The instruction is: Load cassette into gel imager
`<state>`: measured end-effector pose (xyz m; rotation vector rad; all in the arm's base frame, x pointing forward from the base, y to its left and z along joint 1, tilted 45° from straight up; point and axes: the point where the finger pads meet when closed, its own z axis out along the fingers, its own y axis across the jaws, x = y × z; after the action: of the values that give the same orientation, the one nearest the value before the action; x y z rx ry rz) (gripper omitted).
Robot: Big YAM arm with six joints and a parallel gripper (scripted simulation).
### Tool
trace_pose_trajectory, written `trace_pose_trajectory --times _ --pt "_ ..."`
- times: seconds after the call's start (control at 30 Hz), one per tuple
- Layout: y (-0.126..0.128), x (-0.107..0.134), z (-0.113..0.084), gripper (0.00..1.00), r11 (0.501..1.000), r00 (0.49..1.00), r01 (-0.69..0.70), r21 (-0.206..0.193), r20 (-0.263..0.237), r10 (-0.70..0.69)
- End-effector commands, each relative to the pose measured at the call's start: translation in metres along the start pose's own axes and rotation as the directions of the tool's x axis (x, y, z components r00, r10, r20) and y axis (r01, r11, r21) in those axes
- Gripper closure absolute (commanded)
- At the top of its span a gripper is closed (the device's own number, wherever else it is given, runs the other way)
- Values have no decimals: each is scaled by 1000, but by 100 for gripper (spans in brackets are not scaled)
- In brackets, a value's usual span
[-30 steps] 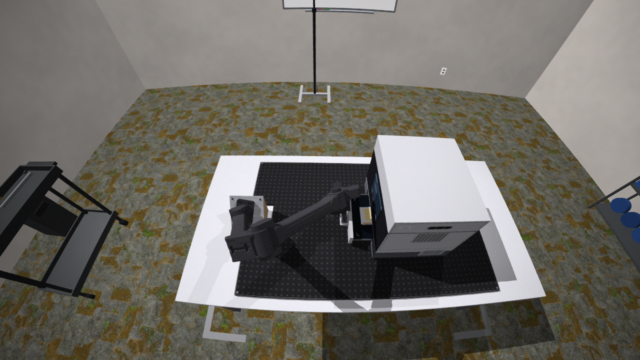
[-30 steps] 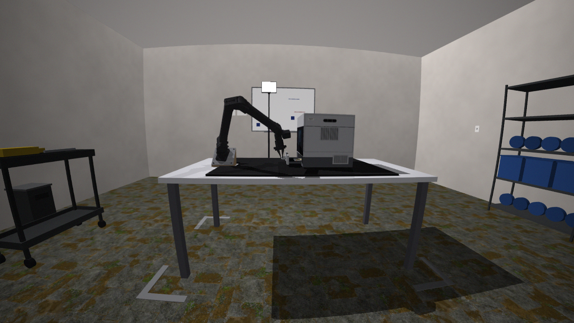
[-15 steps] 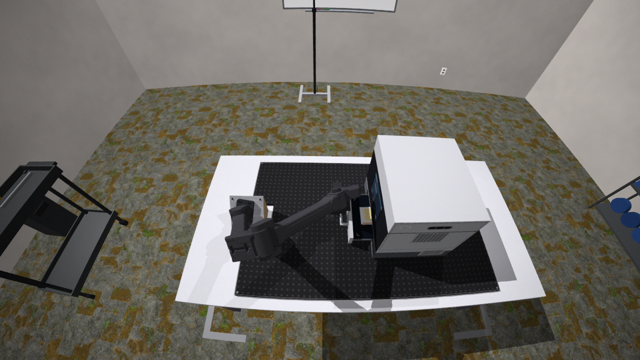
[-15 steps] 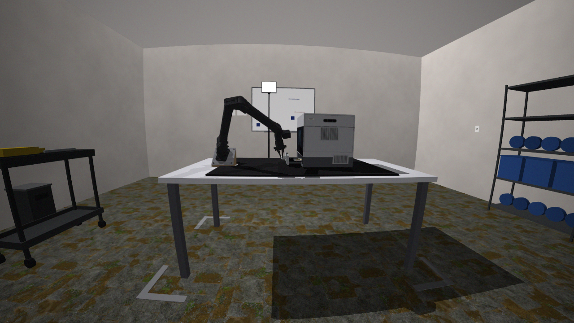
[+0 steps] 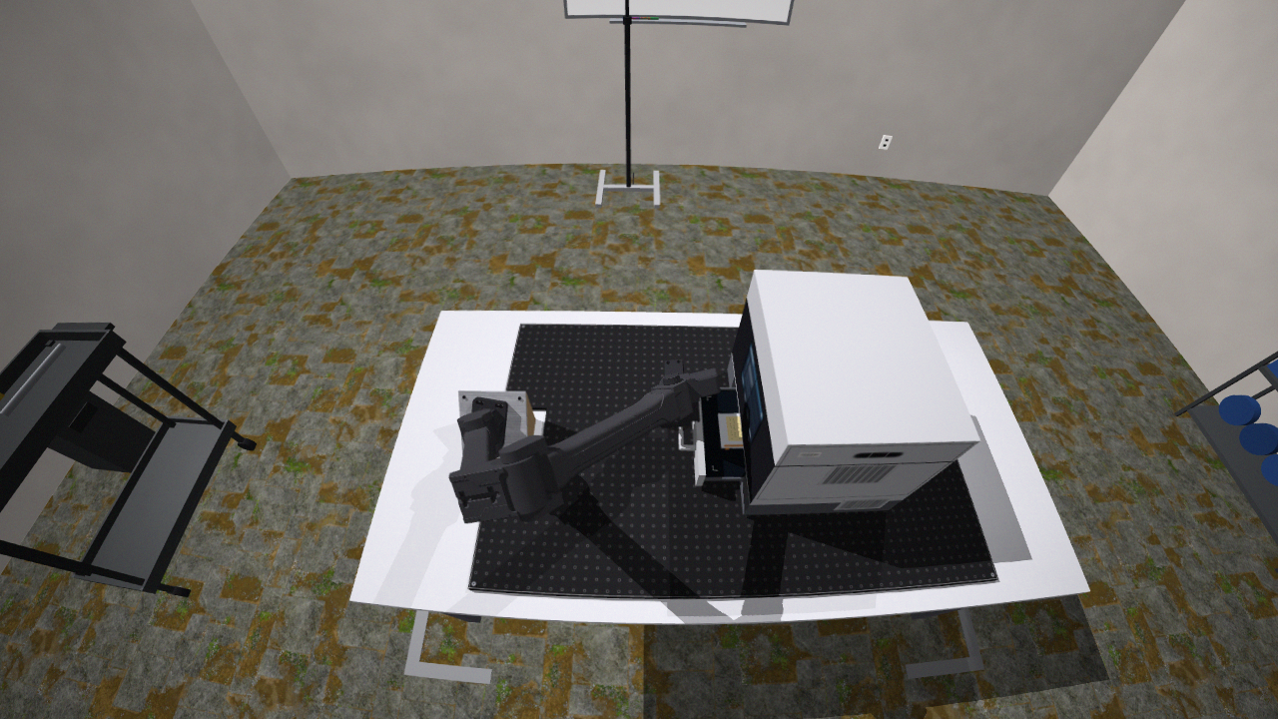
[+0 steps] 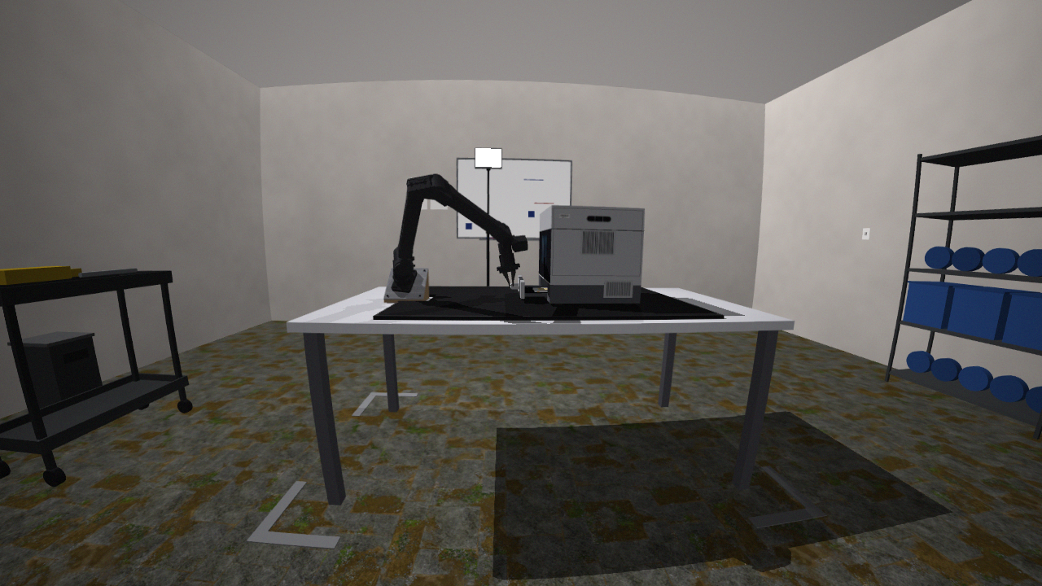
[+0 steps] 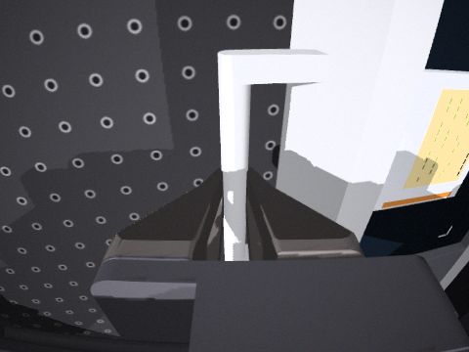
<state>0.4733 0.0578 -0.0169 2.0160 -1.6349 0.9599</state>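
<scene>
Jaws: closed on drawer handle [image 5: 683, 438] [image 6: 514, 286] [image 7: 234, 122]. FINISHED [image 5: 730, 428] [image 6: 540, 290] [image 7: 440, 142]: beyond jaws, centring unclear. Advised: slow, straight push, sparing IM [image 5: 858, 358] [image 6: 597, 255].

Top and exterior vs. the last second: no visible change. Arm [image 5: 616, 435] [image 6: 472, 209] mid-frame, drawer [image 5: 699, 466] [image 6: 521, 288] [image 7: 322, 122] just right of centre, IM [image 5: 858, 358] [image 6: 597, 258] right of that: all match. Any smaller shift is too fine to tell. Wrist view: can't compare.
</scene>
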Motion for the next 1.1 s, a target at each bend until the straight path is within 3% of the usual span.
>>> trace_pose_trajectory --times 0.0,0.03,0.1,0.13,0.23,0.27,0.3,0.9,1.07 --pt "-18 6 4 93 1000 1000 -25 7 -2 25" --pt "-18 6 4 93 1000 1000 -25 7 -2 25" --pt "-10 9 -1 93 996 1000 -19 82 -3 19" --pt "-11 9 -1 93 995 1000 -20 102 -3 21" --pt "-12 11 1 93 995 1000 -23 98 -4 24" --pt "-11 2 10 93 997 1000 -5 81 -7 6" --pt "-30 6 4 93 994 1000 -30 105 -1 31" --pt "-51 6 8 93 994 1000 -31 105 1 31" --pt "-53 6 10 93 996 1000 -14 89 -1 14"
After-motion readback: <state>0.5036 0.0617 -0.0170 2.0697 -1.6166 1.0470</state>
